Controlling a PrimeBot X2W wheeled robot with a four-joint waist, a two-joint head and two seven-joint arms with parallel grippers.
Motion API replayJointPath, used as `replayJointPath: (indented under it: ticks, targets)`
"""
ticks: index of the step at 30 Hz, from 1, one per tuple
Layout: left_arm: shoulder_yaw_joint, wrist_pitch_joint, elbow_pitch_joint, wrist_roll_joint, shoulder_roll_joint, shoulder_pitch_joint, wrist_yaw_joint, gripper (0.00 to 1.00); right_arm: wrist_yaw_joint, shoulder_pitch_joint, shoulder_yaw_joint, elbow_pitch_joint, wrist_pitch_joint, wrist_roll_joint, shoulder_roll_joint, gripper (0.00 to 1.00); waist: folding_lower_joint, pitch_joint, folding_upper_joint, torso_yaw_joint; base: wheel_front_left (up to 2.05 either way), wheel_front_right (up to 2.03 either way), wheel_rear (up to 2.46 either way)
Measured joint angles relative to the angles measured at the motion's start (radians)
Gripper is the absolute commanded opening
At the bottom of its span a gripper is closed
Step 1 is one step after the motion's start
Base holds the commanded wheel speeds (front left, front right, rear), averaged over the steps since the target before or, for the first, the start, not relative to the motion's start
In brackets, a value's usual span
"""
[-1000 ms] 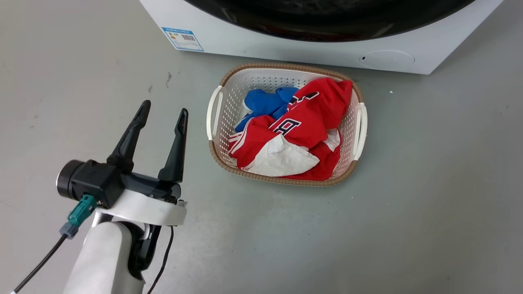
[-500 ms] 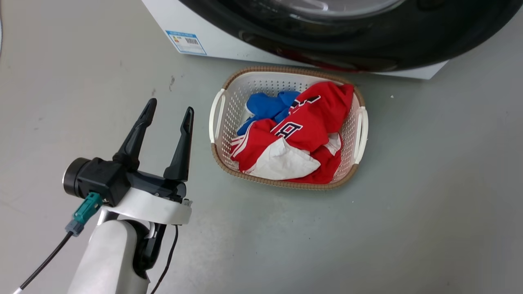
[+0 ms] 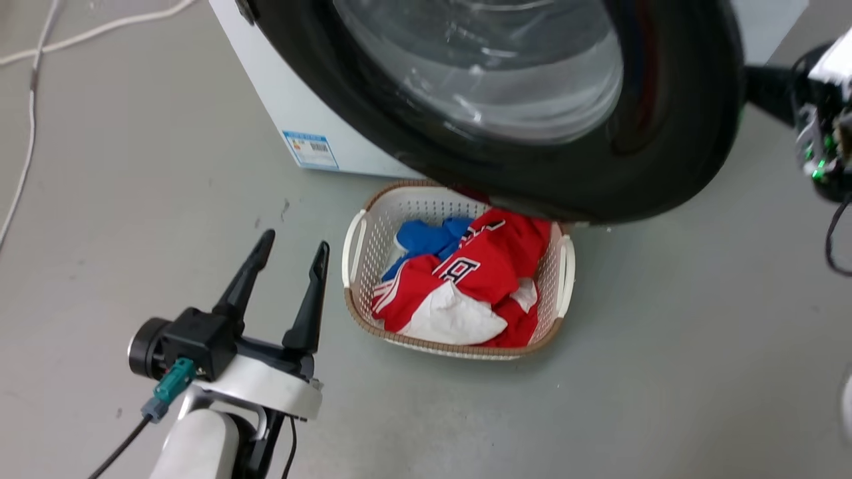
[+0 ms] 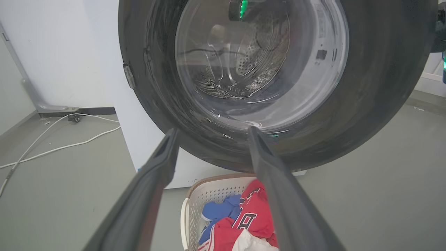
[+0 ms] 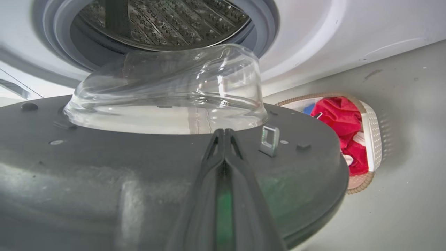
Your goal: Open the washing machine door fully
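Washing machine door [image 3: 665,166] is hanging swung out from the washing machine [image 3: 279,113], hinged on its left side. Its black ring and bulging glass window [image 3: 486,73] are reaching over the far end of the laundry basket [image 3: 353,249] on the floor [image 3: 699,332].

We are holding our left hand [image 3: 294,243] low at the left, well apart from the door. Its fingers are spread wide and pointing up toward the machine, with nothing between them. In the left wrist view those two fingers are framing the door's outer face.

Our right hand [image 5: 224,131] is reaching in from the right, behind the door's rim. It is lying over the door's grey inner face, its two fingers pressed together, with nothing pinched between them. Their tips are pointing at the base of the glass bowl, just left of the small latch [image 5: 269,140]. We cannot tell whether the fingers are touching that face.

Beyond the bowl the steel drum [image 5: 167,24] is showing inside its grey ring [image 5: 266,21]. The basket is holding red clothes [image 3: 492,266] and a blue piece [image 3: 426,239].
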Motion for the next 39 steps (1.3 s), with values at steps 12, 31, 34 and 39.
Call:
replayJointPath:
  ticks: [12,31,34,39]
  targets:
    - [-0.013,0.000,0.036,0.024,-0.027,0.084,0.000,1.00,0.000,0.347,0.002,-0.394,0.221,0.100,0.122,0.00,-0.0002,-0.145,0.0000,-0.001,0.00,0.00,0.00]
    - [-0.056,0.000,0.063,0.031,-0.042,0.099,0.000,1.00,0.000,0.588,0.538,-0.423,0.038,0.610,0.123,0.00,-0.0002,-0.209,0.0000,0.039,0.00,0.00,0.00]
    - [-0.059,0.000,0.065,0.030,-0.042,0.100,0.000,1.00,0.000,0.628,0.632,-0.451,-0.003,0.661,0.124,0.00,-0.0001,-0.213,0.0000,0.046,0.00,0.00,0.00]
    - [-0.057,0.000,0.073,0.030,-0.042,0.102,0.000,1.00,0.000,0.689,0.674,-0.518,-0.094,0.686,0.125,0.00,-0.0001,-0.226,0.0000,0.046,0.00,0.00,0.00]
